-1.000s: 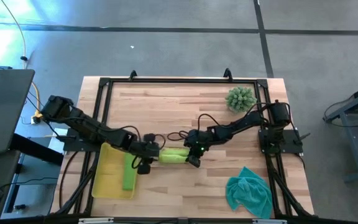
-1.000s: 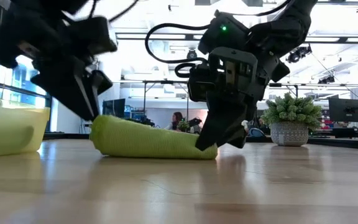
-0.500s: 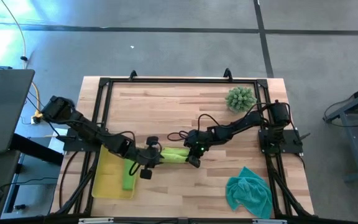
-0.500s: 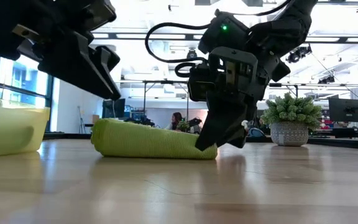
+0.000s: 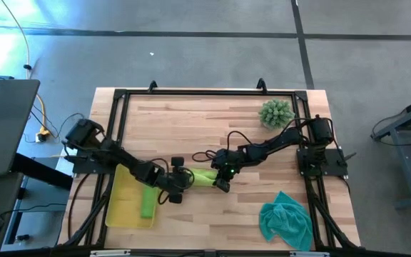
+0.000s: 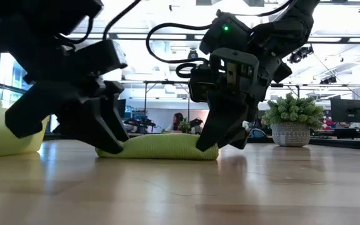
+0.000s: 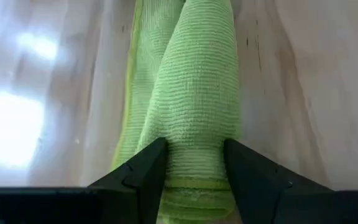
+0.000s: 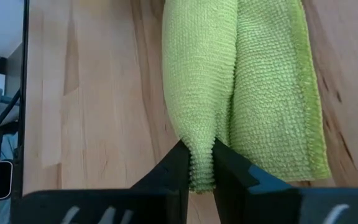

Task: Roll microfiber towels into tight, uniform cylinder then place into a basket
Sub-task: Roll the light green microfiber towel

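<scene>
A lime green towel, rolled up, lies lengthwise on the table between my two grippers. My left gripper is down at its left end, with a finger on either side, as the left wrist view shows. My right gripper is shut on its right end. A second lime green towel, rolled, lies in the yellow basket at the near left. The teal towel lies crumpled at the near right. My left gripper has the roll's left end between its two fingers, which lie against its two long sides and point along the roll, slanting down from the table's left. The roll rests on the table. My right gripper pinches the right end of the roll's thicker fold between its nearly closed fingers, coming slanting down from the table's right, along the roll. A looser flap lies beside the pinched fold. That end rests on the table.
A spiky green plant in a pot stands at the far right and shows in the low view. The basket's wall is just left of my left gripper. Bare wood lies at the table's middle and far side.
My left gripper has gone toward the table's right edge and down, from above the basket side onto the roll's left end, and now has its fingers around that end. The roll and my right gripper have stayed where they were.
</scene>
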Robot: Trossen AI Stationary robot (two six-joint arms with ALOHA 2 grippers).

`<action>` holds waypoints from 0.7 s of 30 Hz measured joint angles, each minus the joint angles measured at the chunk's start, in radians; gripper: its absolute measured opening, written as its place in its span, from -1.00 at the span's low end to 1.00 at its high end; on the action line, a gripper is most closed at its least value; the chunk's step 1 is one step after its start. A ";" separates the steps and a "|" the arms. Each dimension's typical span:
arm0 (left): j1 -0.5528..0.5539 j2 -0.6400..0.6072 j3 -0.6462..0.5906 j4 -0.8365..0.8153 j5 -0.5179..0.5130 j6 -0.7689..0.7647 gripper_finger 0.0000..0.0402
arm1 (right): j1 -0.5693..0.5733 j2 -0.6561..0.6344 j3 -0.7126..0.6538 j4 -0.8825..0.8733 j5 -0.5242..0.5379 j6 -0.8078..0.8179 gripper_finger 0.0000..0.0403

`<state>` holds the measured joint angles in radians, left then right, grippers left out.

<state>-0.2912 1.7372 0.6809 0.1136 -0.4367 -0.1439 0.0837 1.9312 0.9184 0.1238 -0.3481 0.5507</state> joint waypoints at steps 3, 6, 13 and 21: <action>0.019 0.030 0.002 0.004 0.078 -0.088 -0.22 | 0.000 -0.002 0.000 0.006 -0.001 -0.009 -0.77; 0.030 0.042 0.006 0.012 0.130 -0.174 -0.22 | 0.000 -0.023 -0.002 -0.002 0.005 -0.064 -0.69; 0.040 0.035 0.006 0.039 0.279 -0.275 -0.22 | 0.002 -0.139 -0.004 -0.059 0.012 -0.253 -0.40; 0.116 0.035 0.004 0.082 0.528 -0.418 -0.22 | 0.134 -0.187 -0.002 -0.046 0.232 -0.616 -0.33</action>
<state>-0.1750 1.7718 0.6845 0.1956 0.0917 -0.5615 0.2173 1.7447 0.9161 0.0781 -0.1165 -0.0655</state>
